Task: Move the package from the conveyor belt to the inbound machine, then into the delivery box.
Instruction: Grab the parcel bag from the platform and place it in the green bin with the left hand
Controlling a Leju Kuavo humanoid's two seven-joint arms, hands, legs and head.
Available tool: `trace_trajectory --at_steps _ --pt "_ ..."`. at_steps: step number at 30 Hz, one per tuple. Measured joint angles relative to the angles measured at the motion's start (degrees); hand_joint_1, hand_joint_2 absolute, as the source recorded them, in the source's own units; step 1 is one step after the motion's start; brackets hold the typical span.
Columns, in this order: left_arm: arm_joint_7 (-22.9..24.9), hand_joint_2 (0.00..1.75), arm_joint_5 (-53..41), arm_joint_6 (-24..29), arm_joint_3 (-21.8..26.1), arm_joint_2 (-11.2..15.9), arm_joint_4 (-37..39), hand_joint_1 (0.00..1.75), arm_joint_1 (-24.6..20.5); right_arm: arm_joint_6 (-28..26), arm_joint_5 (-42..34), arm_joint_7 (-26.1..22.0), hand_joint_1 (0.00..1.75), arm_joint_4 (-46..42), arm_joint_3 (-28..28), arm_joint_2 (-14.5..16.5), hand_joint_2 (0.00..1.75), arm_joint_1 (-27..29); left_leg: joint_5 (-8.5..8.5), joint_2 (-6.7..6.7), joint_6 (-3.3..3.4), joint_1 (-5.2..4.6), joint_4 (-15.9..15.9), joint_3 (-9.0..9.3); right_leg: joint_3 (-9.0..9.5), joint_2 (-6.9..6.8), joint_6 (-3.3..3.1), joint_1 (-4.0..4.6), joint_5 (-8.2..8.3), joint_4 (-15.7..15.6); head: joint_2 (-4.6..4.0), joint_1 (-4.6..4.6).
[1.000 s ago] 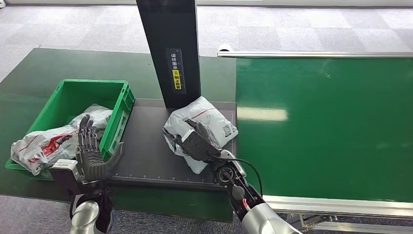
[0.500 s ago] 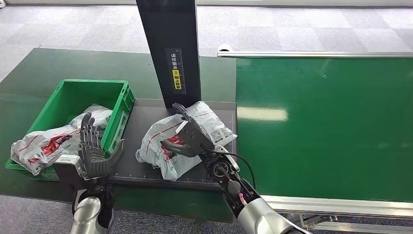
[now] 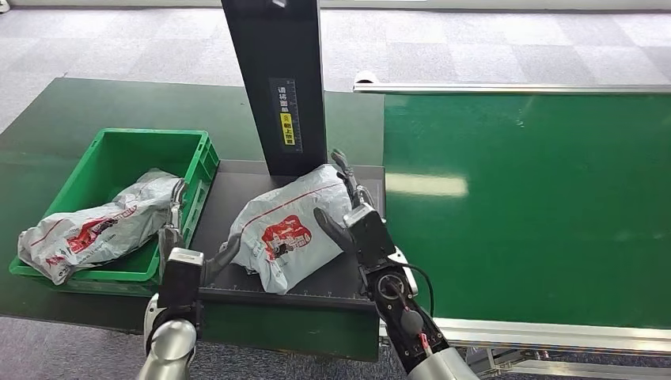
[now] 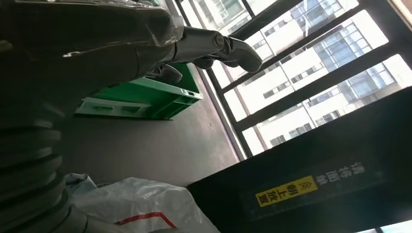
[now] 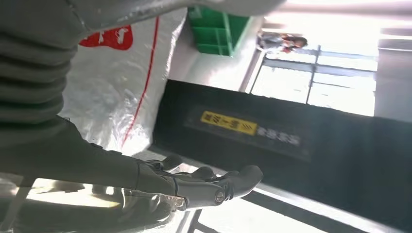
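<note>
A dark green tabletop (image 3: 95, 107) fills the left side. On its left part sits a green box (image 3: 119, 150) with a white bag (image 3: 87, 229) lying inside. Just right of the box, a flat dark plate (image 3: 237, 198) rests on the tabletop, and a tall black post (image 3: 277, 71) with a yellow sticker stands at its far edge. A white package (image 3: 289, 229) with a red mark lies on the dark plate, in front of the post. On the right is a bright green belt (image 3: 522, 206) with a silver rail along its far side. Grey carpet floor (image 3: 119, 39) lies beyond the tabletop.
</note>
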Motion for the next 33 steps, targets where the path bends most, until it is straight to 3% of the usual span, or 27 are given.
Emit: trace_trajectory --at_steps 4,14,18,24,26,28,30,33 --pt "1.07 1.75 -7.47 5.54 -2.54 -0.52 8.38 0.0 -3.48 -1.23 -0.56 -2.53 0.0 -8.29 -0.62 -1.48 1.75 5.51 -0.01 0.02 0.0 0.0 0.0 0.01 0.01 0.01 0.0 0.0 0.0 -0.01 0.0 -0.01" --pt "2.83 1.75 -12.97 10.75 -4.63 -3.07 28.23 0.0 -13.07 -0.93 -1.9 -4.5 0.0 -17.98 -2.1 -2.91 1.75 12.95 0.01 0.01 0.0 0.0 0.0 0.02 0.03 0.0 0.01 0.0 0.01 0.0 0.0 -0.02" --pt "5.89 1.75 -16.43 12.95 -4.98 -3.58 35.09 0.0 -16.94 -0.83 -1.56 -3.76 0.0 -19.62 -2.1 -3.04 1.75 14.72 0.01 0.01 0.0 0.0 0.0 0.01 0.03 0.0 0.01 0.0 0.01 0.0 0.0 -0.01" --pt "14.77 1.75 -26.02 13.99 -7.37 -3.67 43.74 0.04 -22.2 -0.82 -2.07 -3.72 0.0 -20.65 -2.08 -3.38 1.75 16.91 0.01 -0.01 0.0 0.0 0.0 0.02 0.07 -0.01 0.01 0.0 0.02 0.0 0.0 -0.01" --pt "17.73 1.75 -29.3 12.85 -8.68 -3.67 45.66 0.57 -23.61 -0.7 -2.2 -3.72 0.0 -20.83 -2.07 -3.43 1.75 17.03 0.01 -0.03 0.01 0.0 0.0 0.04 0.11 -0.03 0.01 0.0 0.02 0.0 0.0 -0.01" --pt "19.81 1.75 -31.76 11.44 -9.98 -3.67 47.13 1.34 -24.79 -0.51 -2.39 -3.68 0.0 -20.94 -2.08 -3.46 1.75 17.03 0.03 -0.07 0.03 0.0 0.0 0.06 0.17 -0.08 0.01 0.0 0.02 0.0 0.0 -0.01" --pt "21.18 1.75 -33.27 10.27 -11.12 -3.67 48.3 1.68 -25.63 -0.33 -2.59 -3.5 0.0 -20.97 -2.09 -3.47 1.75 17.03 0.04 -0.11 0.05 -0.01 0.0 0.09 0.23 -0.15 0.01 0.0 0.01 0.0 0.0 -0.01" --pt "22.75 1.75 -34.7 9.38 -12.61 -3.67 49.87 1.75 -26.66 0.1 -2.85 -3.18 0.0 -20.97 -2.15 -3.47 1.75 16.98 0.06 -0.2 0.06 -0.01 -0.01 0.17 0.34 -0.22 0.02 -0.01 0.01 0.0 0.0 -0.01"
